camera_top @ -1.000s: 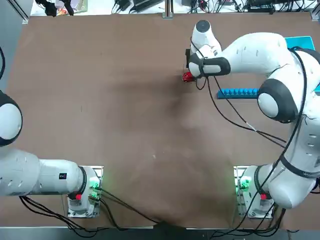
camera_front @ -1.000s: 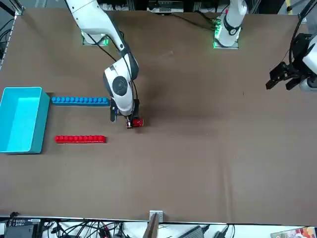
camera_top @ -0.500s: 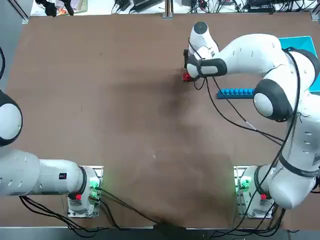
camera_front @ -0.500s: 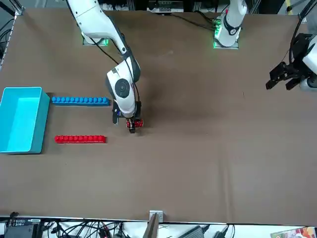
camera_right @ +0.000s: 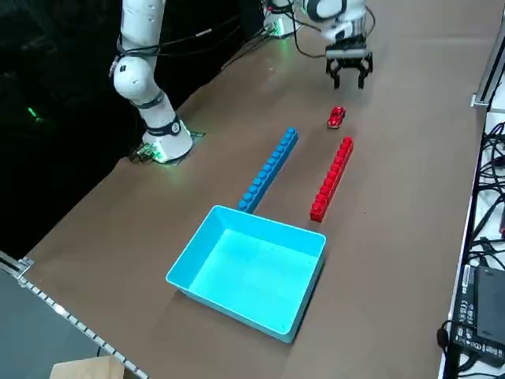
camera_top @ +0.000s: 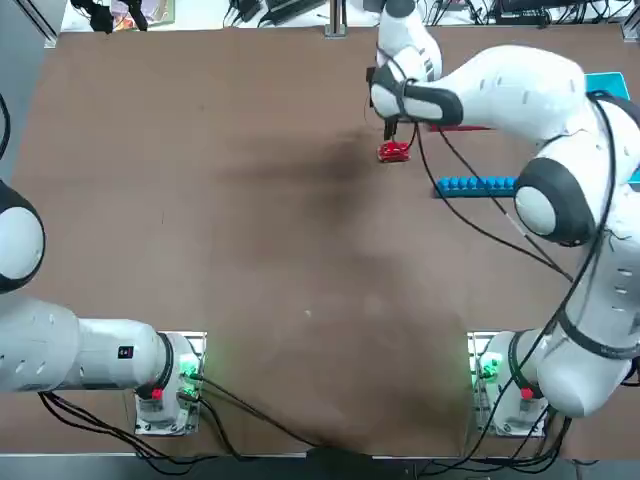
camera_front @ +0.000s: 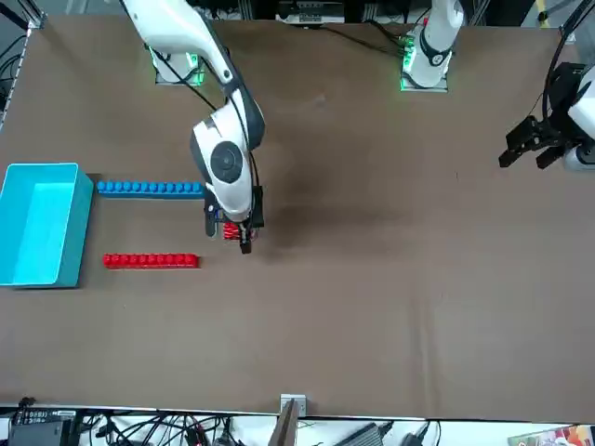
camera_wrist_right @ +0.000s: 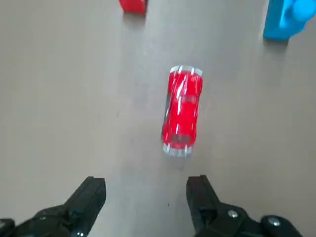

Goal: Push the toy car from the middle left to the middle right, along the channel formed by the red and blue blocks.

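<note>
The toy car (camera_top: 394,152) (camera_right: 337,117) (camera_wrist_right: 182,111) is small, glossy and red. It stands on the table just outside the near mouth of the channel. The red blocks (camera_front: 151,261) (camera_right: 332,178) and the blue blocks (camera_front: 150,189) (camera_right: 270,170) lie as two parallel rows, with their ends (camera_wrist_right: 132,5) (camera_wrist_right: 289,17) just beyond the car. My right gripper (camera_right: 349,79) (camera_wrist_right: 145,185) (camera_top: 392,128) hangs open above the table, behind the car on the side away from the blocks. Nothing is between its fingers. In the front view the hand partly covers the car (camera_front: 231,229).
A light-blue open tray (camera_front: 78,223) (camera_right: 268,225) stands at the far end of the two rows. In the top view my arm covers most of the red row. The brown table (camera_top: 250,200) stretches bare to the robot's left.
The car has shifted to the robot's right, toward the mouth of the channel. My gripper has lifted off the table and drawn back from the car.
</note>
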`<action>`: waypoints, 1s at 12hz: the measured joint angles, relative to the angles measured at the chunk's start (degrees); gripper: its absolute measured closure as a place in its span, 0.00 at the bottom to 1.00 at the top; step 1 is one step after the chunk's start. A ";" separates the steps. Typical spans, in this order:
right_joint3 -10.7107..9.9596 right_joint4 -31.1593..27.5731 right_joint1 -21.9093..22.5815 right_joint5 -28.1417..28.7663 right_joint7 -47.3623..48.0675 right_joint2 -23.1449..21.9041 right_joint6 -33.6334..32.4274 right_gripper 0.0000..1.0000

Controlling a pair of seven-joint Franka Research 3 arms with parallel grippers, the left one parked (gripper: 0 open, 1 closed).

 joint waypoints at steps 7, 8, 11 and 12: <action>-0.47 0.45 -4.31 0.01 -14.15 -6.83 -8.30 0.00; -0.55 0.45 -5.18 0.01 -16.92 -7.54 -9.19 0.00; -0.77 0.52 -8.06 -0.01 -27.31 -10.15 -12.57 0.00; -0.82 0.55 -9.41 -0.02 -31.51 -11.29 -14.20 0.00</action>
